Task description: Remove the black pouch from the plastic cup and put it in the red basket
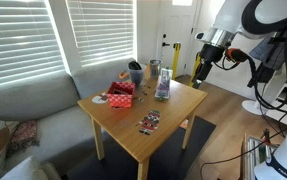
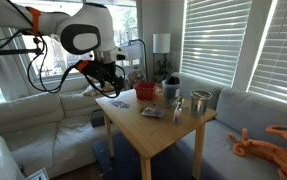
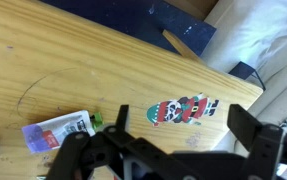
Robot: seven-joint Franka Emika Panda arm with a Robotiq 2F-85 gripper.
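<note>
The black pouch [image 1: 136,67] sticks out of the whitish plastic cup [image 1: 136,78] at the far side of the wooden table; both also show in an exterior view as the pouch [image 2: 171,83] in the cup [image 2: 171,94]. The red basket [image 1: 121,90] [image 2: 146,92] stands beside the cup. My gripper [image 1: 198,70] [image 2: 108,85] hangs open and empty near the table's edge, well away from the cup. In the wrist view its two fingers [image 3: 180,135] are spread above the tabletop; cup, pouch and basket are out of that view.
On the table [image 1: 173,108] are a grey metal cylinder [image 1: 154,68], a clear glass with blue inside [image 1: 163,88], a flat red-and-white disc [image 1: 100,99], a Santa-like sticker [image 3: 183,110] and a small packet [image 3: 58,130]. A grey sofa [image 1: 33,105] flanks the table.
</note>
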